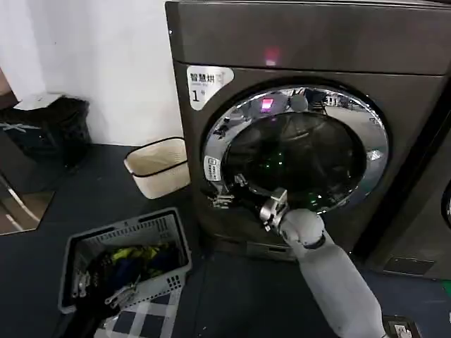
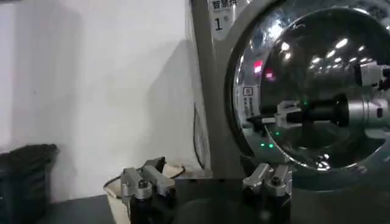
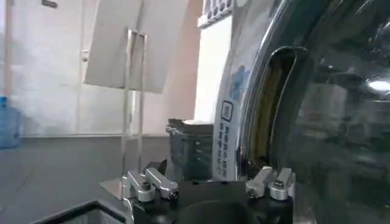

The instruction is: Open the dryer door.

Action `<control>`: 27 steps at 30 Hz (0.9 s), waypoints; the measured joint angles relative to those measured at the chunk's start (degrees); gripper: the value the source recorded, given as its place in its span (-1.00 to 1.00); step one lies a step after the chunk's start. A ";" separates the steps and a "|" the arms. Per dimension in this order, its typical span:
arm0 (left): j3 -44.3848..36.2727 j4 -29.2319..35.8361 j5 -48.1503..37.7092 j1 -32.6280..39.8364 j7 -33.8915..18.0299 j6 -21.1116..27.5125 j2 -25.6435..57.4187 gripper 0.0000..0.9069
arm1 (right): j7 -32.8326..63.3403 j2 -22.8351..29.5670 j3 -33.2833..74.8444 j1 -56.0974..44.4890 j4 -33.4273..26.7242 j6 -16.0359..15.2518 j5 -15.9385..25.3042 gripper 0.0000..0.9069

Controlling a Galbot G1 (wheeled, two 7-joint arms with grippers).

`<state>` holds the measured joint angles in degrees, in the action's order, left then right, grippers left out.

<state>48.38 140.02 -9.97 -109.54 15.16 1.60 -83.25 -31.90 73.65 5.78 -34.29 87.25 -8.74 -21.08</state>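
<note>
Plainly, the task is barely under way: the dryer door [image 1: 296, 151] sits flush in the front of the dryer [image 1: 310, 42], its chrome ring closed all round, though the right wrist view shows a dark slot at the ring's edge that I judge to be the handle recess.

The right gripper [image 1: 232, 191] is reached in against the lower edge of the door on the side nearest the white "1" sticker [image 1: 204, 84], close to the small label [image 1: 212, 169] on the ring. In the right wrist view its fingers [image 3: 268, 181] stand spread apart, with nothing between them. So the approach looks done; hooking the edge and swinging the door out remains.

The left gripper [image 2: 207, 185] hangs low over the laundry basket, facing the wall and the dryer's near edge, its fingers also spread and empty.

Around the dryer, a cream bin [image 1: 158, 167] stands on the floor just beside its sticker side, and a grey laundry basket [image 1: 123, 257] of clothes lies in front, further out. Both sit on the handle side, so the door would likely swing away from them.
</note>
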 joint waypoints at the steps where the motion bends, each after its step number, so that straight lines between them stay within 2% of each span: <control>1: -0.11 0.00 0.01 -0.04 0.03 -0.04 0.02 1.00 | -0.75 -0.04 0.00 0.08 -0.16 0.20 -0.01 1.00; 7: 0.41 -1.03 -1.19 0.83 1.44 -0.82 0.17 1.00 | -4.75 -0.83 0.38 0.11 -0.63 1.11 -0.40 1.00; 11: 1.06 -2.30 -2.25 1.86 1.76 -1.53 0.89 1.00 | -7.32 -1.74 0.49 -0.55 0.06 1.21 -2.21 1.00; 15: 2.04 -4.29 -4.49 3.44 0.77 -1.85 2.29 1.00 | -10.44 -3.07 0.37 -1.25 0.42 3.45 -4.06 1.00; 18: 2.81 -6.07 -6.78 4.93 0.58 -1.55 3.89 1.00 | -13.01 -4.65 0.40 -2.20 1.53 3.77 -5.59 1.00; 22: 2.84 -8.94 -8.65 7.17 0.56 -3.46 6.86 1.00 | -16.48 -6.62 0.93 -3.54 3.05 3.91 -6.29 1.00; 27: 2.18 -13.48 -13.45 10.53 -1.64 -4.66 11.95 1.00 | -22.43 -9.70 2.72 -6.68 6.16 4.31 -7.44 1.00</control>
<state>50.56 126.55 -23.43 -99.01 13.52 -3.06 -71.30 -54.33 63.95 8.50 -40.97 93.41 -4.42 -28.51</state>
